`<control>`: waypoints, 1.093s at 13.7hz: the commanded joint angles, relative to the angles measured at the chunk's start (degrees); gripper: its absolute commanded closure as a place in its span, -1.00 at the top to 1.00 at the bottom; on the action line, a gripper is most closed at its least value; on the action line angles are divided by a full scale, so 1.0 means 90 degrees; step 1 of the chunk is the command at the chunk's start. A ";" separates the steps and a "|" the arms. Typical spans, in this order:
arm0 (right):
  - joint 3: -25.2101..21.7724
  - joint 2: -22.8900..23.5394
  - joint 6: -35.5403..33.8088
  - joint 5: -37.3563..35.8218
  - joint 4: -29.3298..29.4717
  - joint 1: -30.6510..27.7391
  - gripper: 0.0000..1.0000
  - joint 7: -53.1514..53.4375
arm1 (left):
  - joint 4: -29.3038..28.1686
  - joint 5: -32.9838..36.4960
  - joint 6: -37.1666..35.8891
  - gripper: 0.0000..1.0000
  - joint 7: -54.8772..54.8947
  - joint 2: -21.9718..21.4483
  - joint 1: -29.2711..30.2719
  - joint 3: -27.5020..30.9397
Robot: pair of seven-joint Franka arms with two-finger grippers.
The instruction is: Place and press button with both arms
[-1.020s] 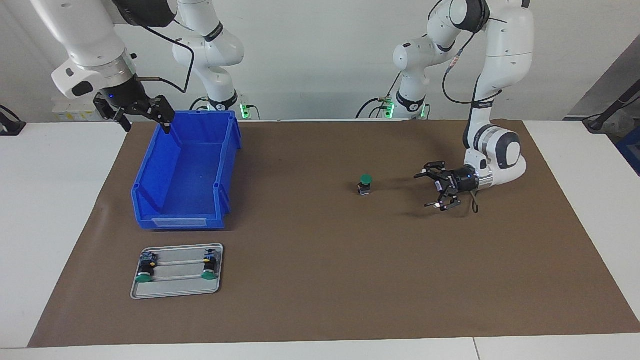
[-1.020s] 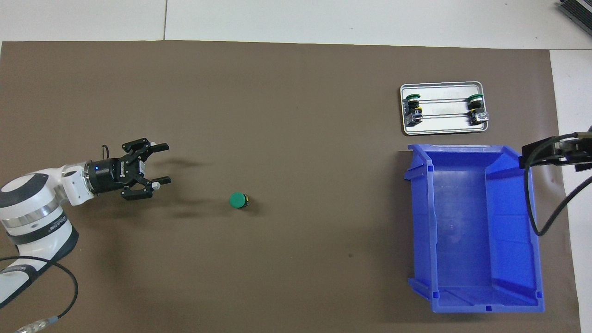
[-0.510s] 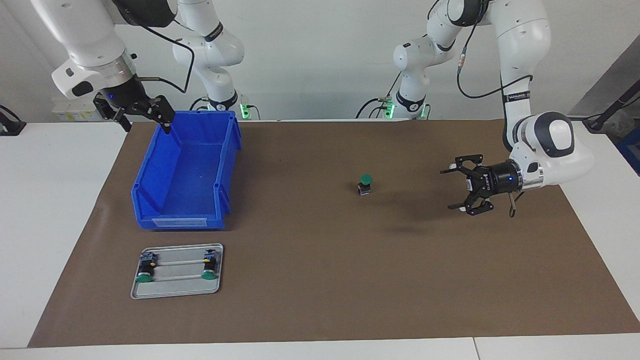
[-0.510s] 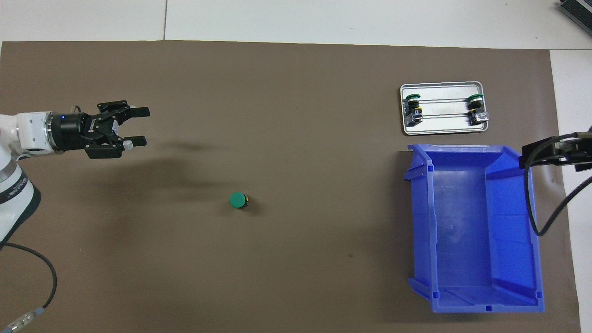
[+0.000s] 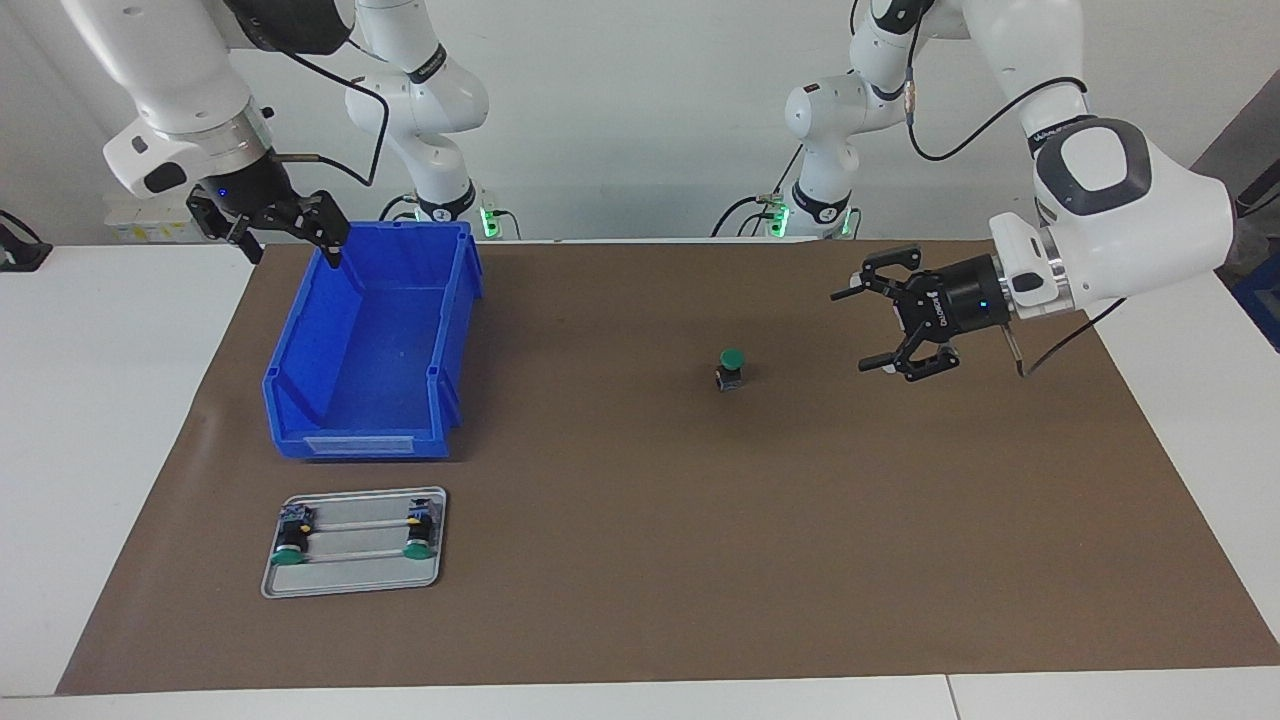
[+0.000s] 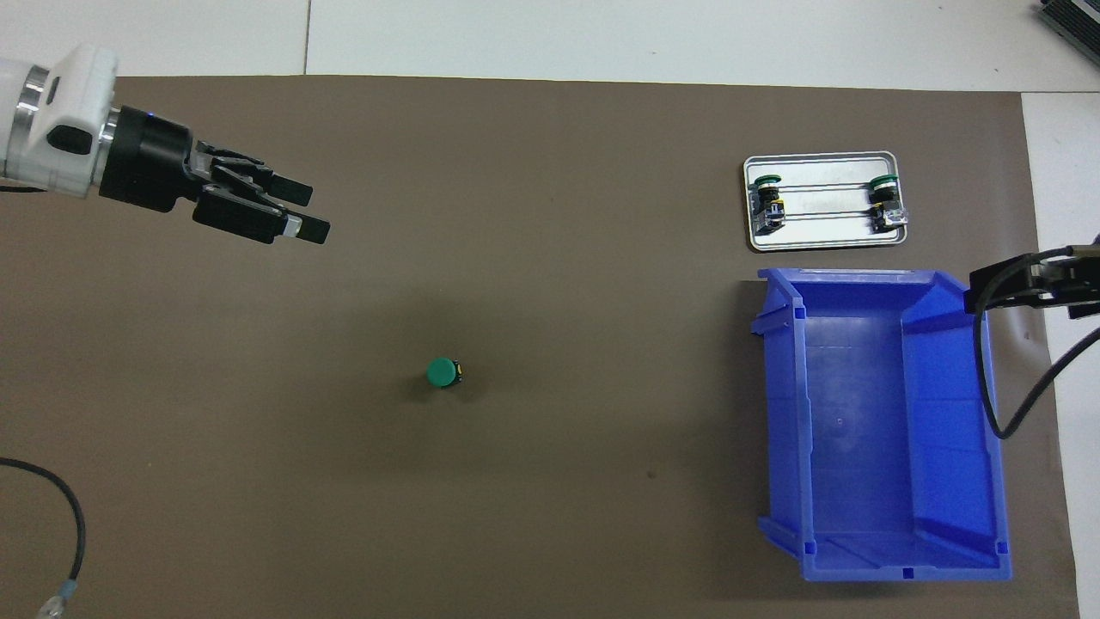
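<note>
The button (image 5: 731,368) stands upright on the brown mat (image 5: 640,560) with its green cap up, also seen from overhead (image 6: 443,371). My left gripper (image 5: 858,330) hangs open and empty in the air toward the left arm's end of the table, well apart from the button, its fingers pointing sideways toward it (image 6: 308,209). My right gripper (image 5: 293,245) waits open and empty above the end of the blue bin (image 5: 350,445) that lies farthest from the robots.
The empty blue bin (image 6: 868,567) sits toward the right arm's end of the mat. A small metal tray (image 5: 350,585) (image 6: 821,243) holding two more green-capped buttons lies just farther from the robots than the bin.
My left gripper has risen from just above the mat beside the button to well above it, still open. The button and the right arm have not moved.
</note>
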 commanded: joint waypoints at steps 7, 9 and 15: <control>0.0034 -0.0147 -0.0017 -0.0023 -0.0154 -0.0067 1.00 -0.0046 | -0.1213 0.4127 0.0932 0.74 -0.4282 -0.1011 -0.2284 0.0038; 0.0034 -0.0147 -0.0017 -0.0023 -0.0154 -0.0067 1.00 -0.0046 | -0.2570 0.4119 0.1722 0.15 -0.4936 -0.1587 -0.2226 0.0038; 0.0034 -0.0147 -0.0017 -0.0023 -0.0154 -0.0067 1.00 -0.0046 | -0.4197 0.4119 0.3326 -1.00 -0.5906 -0.2078 -0.2479 0.0028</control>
